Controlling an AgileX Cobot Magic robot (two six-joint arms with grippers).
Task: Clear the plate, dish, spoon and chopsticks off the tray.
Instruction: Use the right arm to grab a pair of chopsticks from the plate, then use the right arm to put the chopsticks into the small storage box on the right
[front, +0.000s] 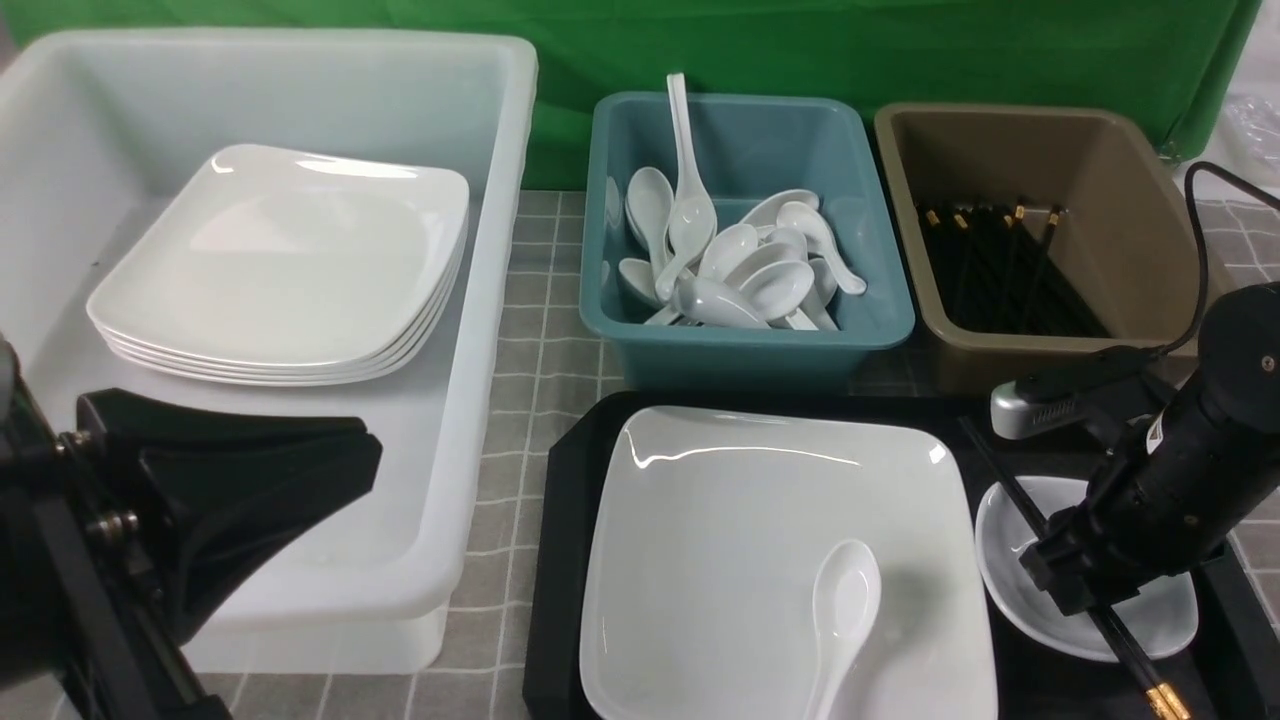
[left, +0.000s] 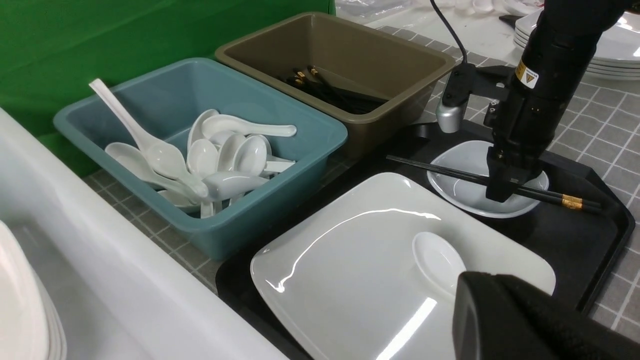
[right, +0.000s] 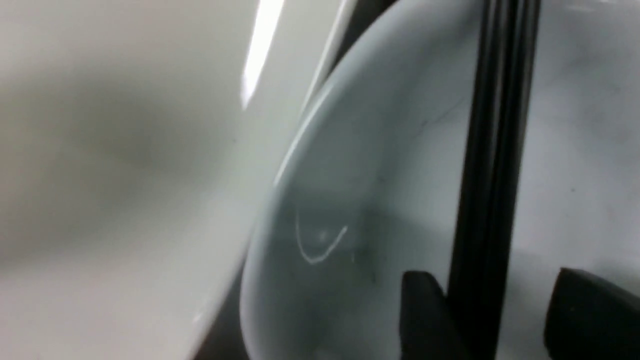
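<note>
1. A big black plastic tray (front: 560, 580) with cut corners sits at the bottom middle of the front view. A large shiny white square plate (front: 720, 560) lies on it. A short white soup spoon (front: 845, 600) rests on the plate's lower right part.
2. A small white squarish dish (front: 1005, 575) is on the tray too, just right of the plate. Two thin black chopsticks (left: 440, 170) with gold ends lie across the dish.
3. Behind the tray stand a teal plastic bin (front: 750, 345) full of white spoons (front: 745, 275) and a brown plastic bin (front: 1150, 230) with more black sticks (front: 1000, 275). At the left, a big white plastic bin (front: 490, 300) holds a stack of white plates (front: 290, 260).
4. In the front view the right arm (front: 1190, 470) hides the middle of the dish. In the left wrist view the left gripper (left: 500, 315) covers the spoon's handle.
5. Only the left wrist view shows another pile of white plates (left: 610, 50), in its upper right corner. Only the right wrist view shows the fingers up close.
6. The right gripper (right: 500, 320) is low over the dish, with a finger on each side of the chopsticks. One finger (right: 425, 310) is against the sticks. The other has a small gap, so the sticks are not squeezed.
7. The left gripper is at the lower left of the front view, over the white plastic bin. Nothing shows in it, and it is fully shut.
</note>
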